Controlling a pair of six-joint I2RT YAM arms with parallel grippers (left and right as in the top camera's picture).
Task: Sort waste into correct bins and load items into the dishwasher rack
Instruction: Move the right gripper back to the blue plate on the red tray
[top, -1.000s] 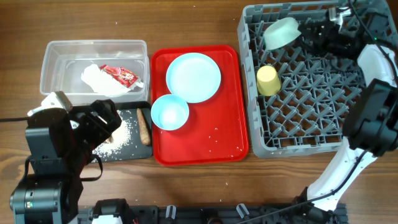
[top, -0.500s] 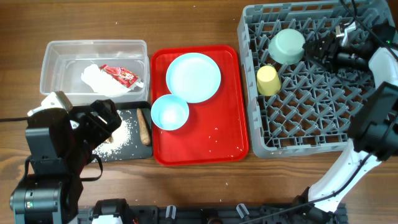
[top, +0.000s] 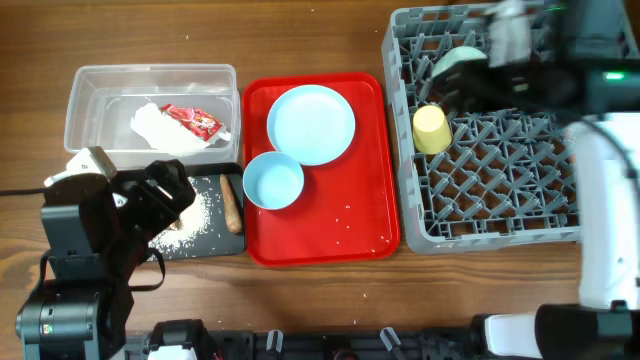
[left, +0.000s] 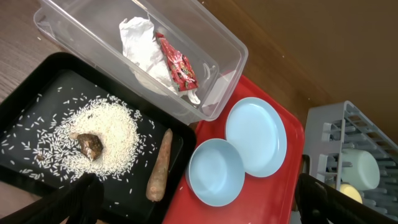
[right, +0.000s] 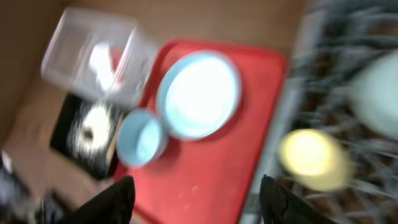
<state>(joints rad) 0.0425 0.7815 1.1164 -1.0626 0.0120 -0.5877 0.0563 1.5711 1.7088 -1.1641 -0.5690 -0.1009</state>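
The grey dishwasher rack (top: 500, 190) holds a yellow cup (top: 431, 129) and a pale green bowl (top: 452, 62), the bowl partly hidden under my right arm. In the blurred right wrist view, my right gripper (right: 196, 183) is open and empty above the grey rack, with the green bowl (right: 376, 93) off to its right. A light blue plate (top: 311, 123) and a smaller blue bowl (top: 273, 181) sit on the red tray (top: 340, 230). My left gripper (left: 199, 190) hangs open and empty over the black tray (top: 205, 235).
The clear tub (top: 100, 90) holds a crumpled napkin (top: 155, 125) and a red wrapper (top: 192, 121). In the black tray lie white grains with a brown lump (left: 91, 145) and a brown stick (top: 231, 202). A few grains dot the red tray.
My right arm rose from beside the green bowl in the rack's back-left part and now sweeps over it, blurred. The left arm has not moved.
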